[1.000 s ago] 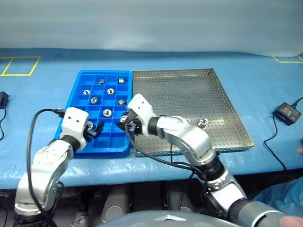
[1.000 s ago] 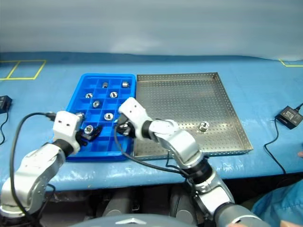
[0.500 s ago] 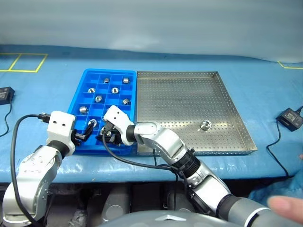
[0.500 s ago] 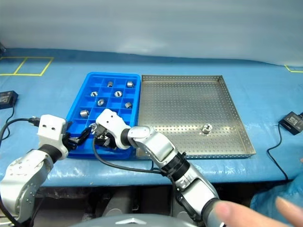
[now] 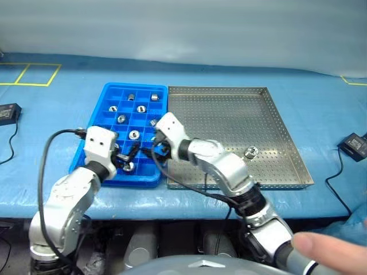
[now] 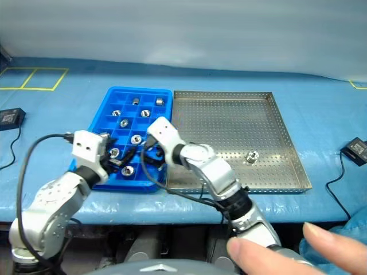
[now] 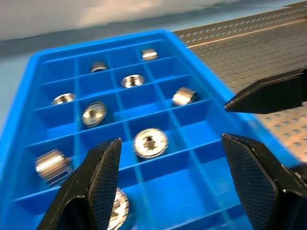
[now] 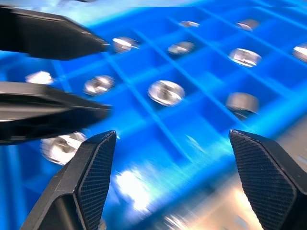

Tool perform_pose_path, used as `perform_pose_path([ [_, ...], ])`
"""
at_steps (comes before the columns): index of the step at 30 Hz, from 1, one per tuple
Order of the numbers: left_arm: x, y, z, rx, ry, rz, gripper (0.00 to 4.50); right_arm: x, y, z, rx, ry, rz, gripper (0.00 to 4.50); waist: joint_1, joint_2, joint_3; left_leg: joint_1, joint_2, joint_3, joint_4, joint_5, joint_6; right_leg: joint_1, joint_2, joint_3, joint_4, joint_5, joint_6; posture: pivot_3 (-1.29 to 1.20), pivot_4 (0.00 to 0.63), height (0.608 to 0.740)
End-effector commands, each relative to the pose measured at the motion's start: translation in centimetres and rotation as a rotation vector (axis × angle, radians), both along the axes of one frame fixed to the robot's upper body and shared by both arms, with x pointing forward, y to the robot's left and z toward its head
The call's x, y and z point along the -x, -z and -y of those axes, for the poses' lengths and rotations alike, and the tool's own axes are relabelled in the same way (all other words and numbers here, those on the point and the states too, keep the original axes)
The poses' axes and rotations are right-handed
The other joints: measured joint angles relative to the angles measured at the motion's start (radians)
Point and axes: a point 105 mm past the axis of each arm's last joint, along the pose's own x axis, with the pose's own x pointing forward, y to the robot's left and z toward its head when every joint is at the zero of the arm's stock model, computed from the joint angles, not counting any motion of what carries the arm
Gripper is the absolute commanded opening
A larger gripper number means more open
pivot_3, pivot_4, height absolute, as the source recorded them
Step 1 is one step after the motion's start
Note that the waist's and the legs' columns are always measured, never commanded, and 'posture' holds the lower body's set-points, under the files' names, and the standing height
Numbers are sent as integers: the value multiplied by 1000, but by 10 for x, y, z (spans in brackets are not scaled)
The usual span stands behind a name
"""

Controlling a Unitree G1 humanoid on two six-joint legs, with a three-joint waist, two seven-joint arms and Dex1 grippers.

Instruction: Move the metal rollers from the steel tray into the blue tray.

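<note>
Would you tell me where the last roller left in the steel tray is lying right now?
In the left eye view, the roller lies alone on the steel tray, towards its near right corner, well right of the right gripper.

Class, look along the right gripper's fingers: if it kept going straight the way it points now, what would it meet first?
Probably the blue tray floor or a divider; its open fingers aim down over the compartments, with the left gripper close alongside. Depth is unclear.

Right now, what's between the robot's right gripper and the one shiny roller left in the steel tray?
The right arm's own wrist and forearm, over the steel tray between the right gripper and the last roller, in the head views.
</note>
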Motion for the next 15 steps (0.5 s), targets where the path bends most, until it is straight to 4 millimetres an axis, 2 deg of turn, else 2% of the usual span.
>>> perform_pose_path([
  [1, -3, -8, 28, 64, 117, 41, 3629, -10, -16, 45, 2, 175, 53, 3973, -3, 0, 0, 0, 0, 0, 0, 0, 0, 1, 0, 0, 0, 0, 0, 81, 150, 740],
  [4, -5, -4, 53, 115, 222, 27, 3629, -17, -19, 89, 55, 349, 68, 3973, -15, 2, 0, -1, 1, 1, 0, 0, 0, 0, 2, 0, 1, 0, 0, 36, 150, 740],
  [8, -9, -1, 75, 139, 323, 21, 3629, -20, -18, 134, 141, 540, 81, 3973, -33, 4, 1, -3, 0, 1, 0, 1, 1, -1, 2, 1, 1, 0, 0, -15, 150, 740],
  [12, -11, 0, 90, 133, 401, 19, 3629, -19, -1, 164, 193, 705, 37, 3973, -48, 5, 2, -4, -1, 1, 1, 0, 2, -1, 2, 1, 0, 0, 1, -44, 150, 740],
  [15, -10, 1, 97, 130, 442, 15, 3629, -17, 11, 176, 205, 789, 1, 3973, -61, 8, 3, -5, -1, 2, 4, -1, 4, -1, 2, 2, 0, 1, 3, -56, 150, 740],
])
